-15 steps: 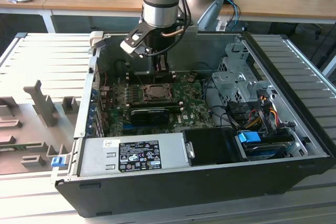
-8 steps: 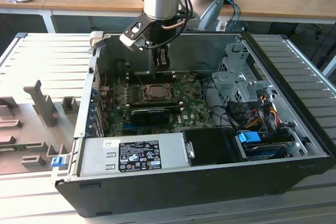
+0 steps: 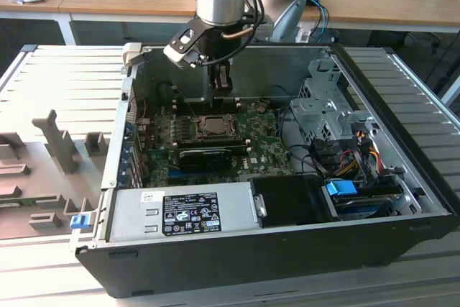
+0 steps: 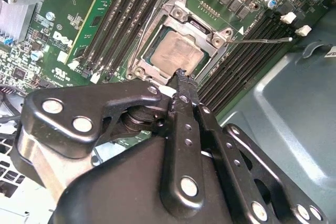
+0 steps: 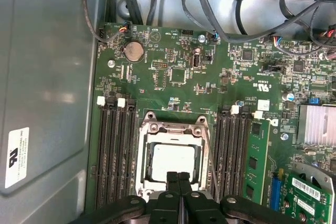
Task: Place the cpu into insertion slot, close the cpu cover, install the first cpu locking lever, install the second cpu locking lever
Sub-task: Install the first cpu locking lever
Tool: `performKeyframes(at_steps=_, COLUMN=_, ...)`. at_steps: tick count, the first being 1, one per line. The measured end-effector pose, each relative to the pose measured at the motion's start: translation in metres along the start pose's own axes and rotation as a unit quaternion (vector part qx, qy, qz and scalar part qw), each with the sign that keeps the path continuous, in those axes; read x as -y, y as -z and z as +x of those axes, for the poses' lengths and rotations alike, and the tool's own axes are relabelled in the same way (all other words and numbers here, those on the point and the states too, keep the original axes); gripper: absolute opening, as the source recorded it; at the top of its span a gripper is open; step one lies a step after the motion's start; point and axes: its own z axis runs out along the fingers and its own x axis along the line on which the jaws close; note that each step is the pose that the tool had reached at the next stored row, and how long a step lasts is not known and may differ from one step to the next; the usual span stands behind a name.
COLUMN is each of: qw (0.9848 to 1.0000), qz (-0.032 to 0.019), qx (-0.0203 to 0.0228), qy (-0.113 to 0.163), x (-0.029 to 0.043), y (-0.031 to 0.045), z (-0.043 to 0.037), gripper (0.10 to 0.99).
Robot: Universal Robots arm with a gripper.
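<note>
The cpu (image 5: 173, 161) lies flat in the insertion slot (image 3: 213, 126), its silver-grey top (image 4: 181, 51) showing through the cut-out. The cpu cover (image 5: 170, 128) is folded down over it, and its frame (image 4: 202, 27) rings the chip. One thin wire lever (image 4: 262, 39) sticks out sideways from the socket over the memory slots. A second lever (image 4: 152, 22) runs along the opposite side. My gripper (image 5: 177, 178) is shut with nothing between its fingers, and its tip (image 4: 181, 75) hovers at the socket's edge. In the exterior view the gripper (image 3: 223, 85) hangs just behind the socket.
Black memory slots (image 5: 113, 150) flank the socket on both sides. A long black card (image 3: 212, 154) lies in front of the socket. The grey case wall (image 5: 47, 93) stands close by. Cables (image 3: 352, 156) and drive bays fill the exterior view's right, with a power supply (image 3: 183, 212) in front.
</note>
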Motion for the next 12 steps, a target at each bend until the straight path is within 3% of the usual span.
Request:
performKeyframes(at_steps=7, qw=1.0000, qz=0.0001, qx=0.0006, qy=0.000, x=-0.0001, y=0.0080, z=-0.0002, gripper=0.106)
performKeyframes(at_steps=12, qw=0.9991, qz=-0.0010, qx=0.0002, qy=0.043, x=-0.0001, y=0.0082, z=-0.0002, gripper=0.106)
